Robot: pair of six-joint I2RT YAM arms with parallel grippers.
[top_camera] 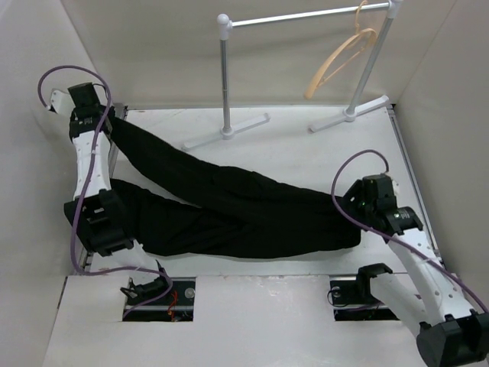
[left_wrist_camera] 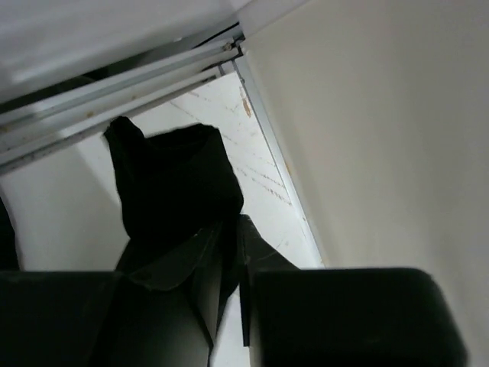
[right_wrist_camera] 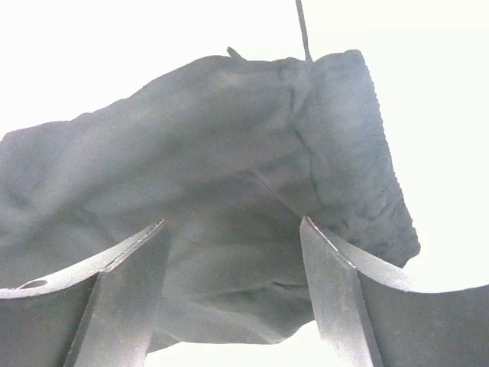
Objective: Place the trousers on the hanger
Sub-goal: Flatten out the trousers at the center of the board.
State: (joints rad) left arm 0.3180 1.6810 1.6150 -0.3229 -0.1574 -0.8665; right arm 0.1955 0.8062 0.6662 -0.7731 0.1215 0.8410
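Across the frame's middle we see the trousers (top_camera: 229, 210) sprawled, legs apart: limp, light cloth, we judge, best gripped at the waistband. Upper right hangs the hanger (top_camera: 341, 63). Our left gripper (left_wrist_camera: 229, 233) pinches a leg end upper left; our right gripper (right_wrist_camera: 229, 229), fingers apart, faces the waistband.

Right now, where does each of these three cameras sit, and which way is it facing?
Top external: fixed above and behind the arms, looking down at the table, trousers, rack and hanger; the left arm and right arm show.
Left wrist: on the left arm, facing a table edge beside a wall; the left fingers pinch a leg of the trousers.
Right wrist: on the right arm, looking down at the trousers' waist end; the right fingers stand open around it.
Shared: all three show the trousers.
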